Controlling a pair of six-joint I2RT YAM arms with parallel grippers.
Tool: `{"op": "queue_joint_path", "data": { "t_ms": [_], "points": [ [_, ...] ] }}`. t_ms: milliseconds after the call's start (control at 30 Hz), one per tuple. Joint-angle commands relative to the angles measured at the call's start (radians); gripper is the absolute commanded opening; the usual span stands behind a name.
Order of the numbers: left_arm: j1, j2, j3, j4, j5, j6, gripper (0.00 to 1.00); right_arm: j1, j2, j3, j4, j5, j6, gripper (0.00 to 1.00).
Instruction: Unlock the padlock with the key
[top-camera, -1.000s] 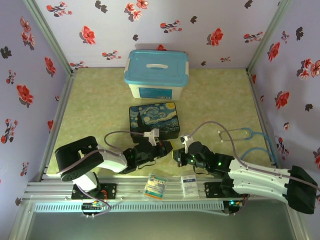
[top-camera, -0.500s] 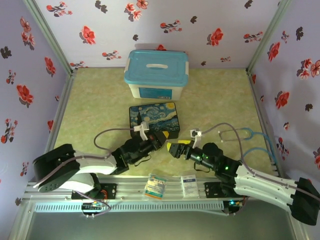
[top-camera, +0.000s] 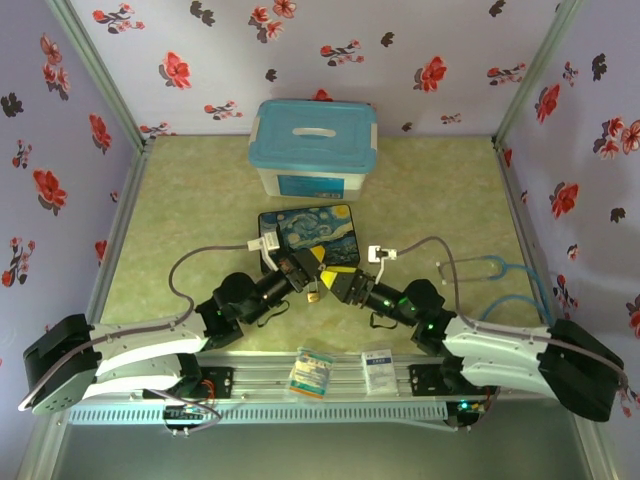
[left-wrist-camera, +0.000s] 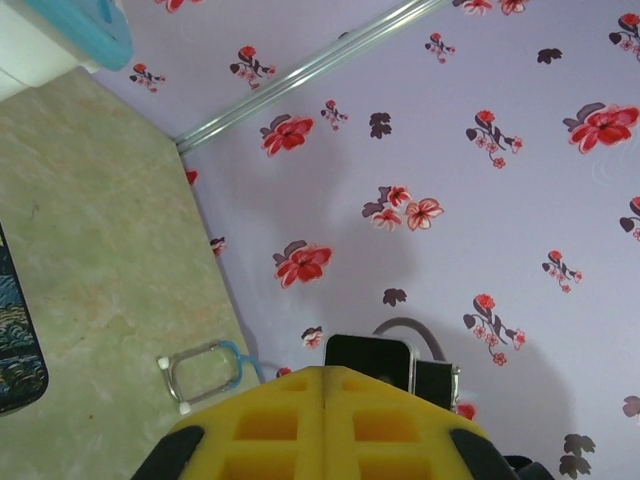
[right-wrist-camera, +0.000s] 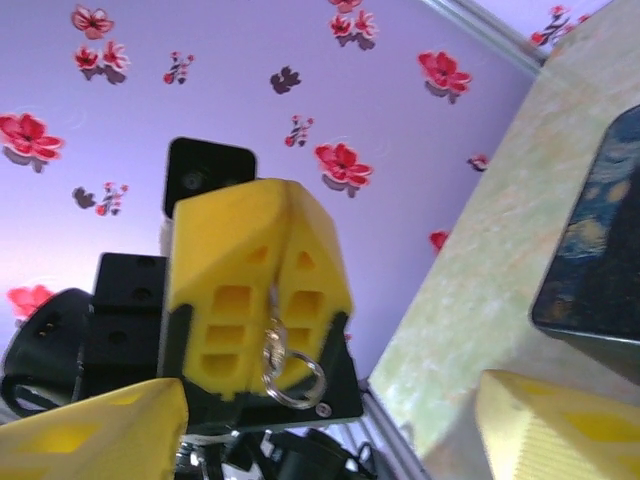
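My left gripper (top-camera: 308, 265) is shut, its yellow fingers (left-wrist-camera: 325, 400) pressed flat together. In the right wrist view the left gripper (right-wrist-camera: 272, 200) faces the camera, and the key (right-wrist-camera: 272, 335), small and silvery on a wire ring (right-wrist-camera: 295, 375), dangles from the seam between its fingers. From above, the key (top-camera: 313, 294) is a tiny speck under the fingertips. My right gripper (top-camera: 340, 280) stands just right of it, open, with its fingers (right-wrist-camera: 95, 430) apart on either side of the key and nothing held. The padlock is in view from above.
The painted night-sky box (top-camera: 308, 236) lies just behind both grippers. A white tub with a blue lid (top-camera: 314, 145) stands further back. A stethoscope (top-camera: 482, 268) lies on the right of the mat. Two small cards (top-camera: 310, 372) sit on the front rail.
Both arms have stretched forward and up, and their grippers now meet in front of the painted box. The right gripper has gone from shut to open. The left stayed shut.
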Motion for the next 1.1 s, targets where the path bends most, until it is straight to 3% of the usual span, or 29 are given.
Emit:
{"op": "queue_joint_path", "data": {
  "t_ms": [0, 167, 433, 667, 800, 900, 1067],
  "points": [
    [0.004, -0.007, -0.002, 0.030, -0.020, 0.024, 0.00, -0.004, 0.049, 0.045, 0.199, -0.048, 0.029, 0.68],
    [0.005, -0.005, -0.003, 0.033, -0.026, 0.019, 0.00, -0.005, 0.138, 0.048, 0.331, -0.048, 0.062, 0.53],
    [0.006, 0.007, -0.016, 0.060, -0.032, 0.007, 0.00, -0.005, 0.150, 0.042, 0.332, -0.033, 0.062, 0.29],
    [0.005, 0.018, -0.027, 0.076, -0.049, -0.009, 0.00, -0.005, 0.161, 0.038, 0.332, -0.028, 0.063, 0.17],
    [0.004, 0.025, -0.033, 0.083, -0.056, -0.015, 0.00, -0.005, 0.158, 0.029, 0.333, -0.015, 0.059, 0.15],
    [0.005, 0.028, -0.033, 0.086, -0.056, -0.015, 0.00, -0.006, 0.155, 0.027, 0.332, -0.011, 0.058, 0.05],
    [0.005, 0.027, -0.044, 0.092, -0.071, -0.015, 0.00, -0.006, 0.154, 0.012, 0.332, 0.007, 0.062, 0.00]
  ]
}}
